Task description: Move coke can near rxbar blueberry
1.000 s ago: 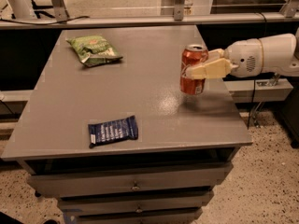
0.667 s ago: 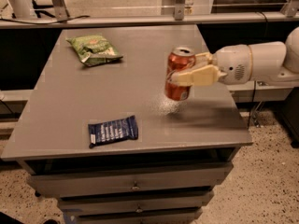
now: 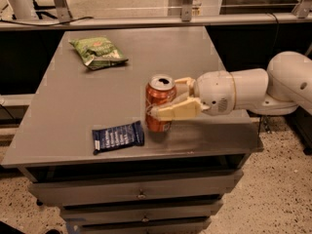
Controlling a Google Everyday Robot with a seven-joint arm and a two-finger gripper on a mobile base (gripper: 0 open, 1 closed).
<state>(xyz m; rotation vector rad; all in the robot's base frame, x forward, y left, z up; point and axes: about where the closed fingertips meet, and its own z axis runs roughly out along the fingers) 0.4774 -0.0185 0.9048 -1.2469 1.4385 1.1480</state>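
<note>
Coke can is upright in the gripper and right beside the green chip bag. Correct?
Not quite. The coke can is upright in the gripper, but it is beside the rxbar blueberry near the table's front edge. The green chip bag lies apart at the back corner. The camera view shows this.

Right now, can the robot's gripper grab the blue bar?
Probably not yet. The gripper is shut on the coke can, so it's full. The rxbar blueberry lies close beside the can with nothing between.
</note>
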